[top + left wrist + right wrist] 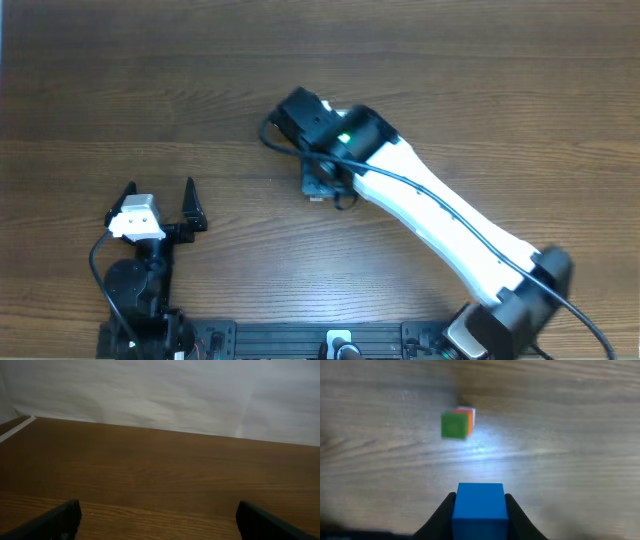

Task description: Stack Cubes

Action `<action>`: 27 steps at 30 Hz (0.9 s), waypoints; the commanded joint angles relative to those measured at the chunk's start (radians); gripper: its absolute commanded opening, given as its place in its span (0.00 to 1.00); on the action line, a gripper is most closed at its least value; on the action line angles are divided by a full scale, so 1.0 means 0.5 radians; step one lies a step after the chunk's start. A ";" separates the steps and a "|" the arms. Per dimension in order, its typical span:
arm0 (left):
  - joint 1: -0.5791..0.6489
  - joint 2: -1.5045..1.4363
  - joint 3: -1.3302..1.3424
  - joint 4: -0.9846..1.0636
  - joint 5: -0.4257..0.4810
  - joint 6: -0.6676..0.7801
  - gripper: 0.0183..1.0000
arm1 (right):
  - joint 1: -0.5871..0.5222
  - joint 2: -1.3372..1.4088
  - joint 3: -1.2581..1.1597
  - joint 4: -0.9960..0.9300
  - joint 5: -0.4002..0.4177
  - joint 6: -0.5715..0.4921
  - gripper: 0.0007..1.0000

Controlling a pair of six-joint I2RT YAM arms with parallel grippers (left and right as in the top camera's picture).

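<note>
In the right wrist view a blue cube is clamped between my right gripper's two dark fingers, held above the wooden table. Farther off on the table stands a small stack with a green cube on top and an orange one showing beneath it. From above, the right arm's black wrist is over the table's middle and hides the cubes. My left gripper rests open near the front left, its fingertips apart over bare wood with nothing between them.
The wooden table is bare on the left and along the back. A white wall rises beyond the table's far edge in the left wrist view. The right arm's white link runs diagonally across the right front.
</note>
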 commanded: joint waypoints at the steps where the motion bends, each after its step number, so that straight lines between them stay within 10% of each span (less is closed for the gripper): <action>1: 0.011 -0.014 -0.008 -0.007 0.027 0.021 1.00 | 0.014 0.285 0.253 -0.042 -0.014 0.050 0.10; 27: 0.011 -0.014 -0.008 -0.007 0.027 0.021 1.00 | -0.066 0.575 0.262 0.069 -0.093 0.085 0.09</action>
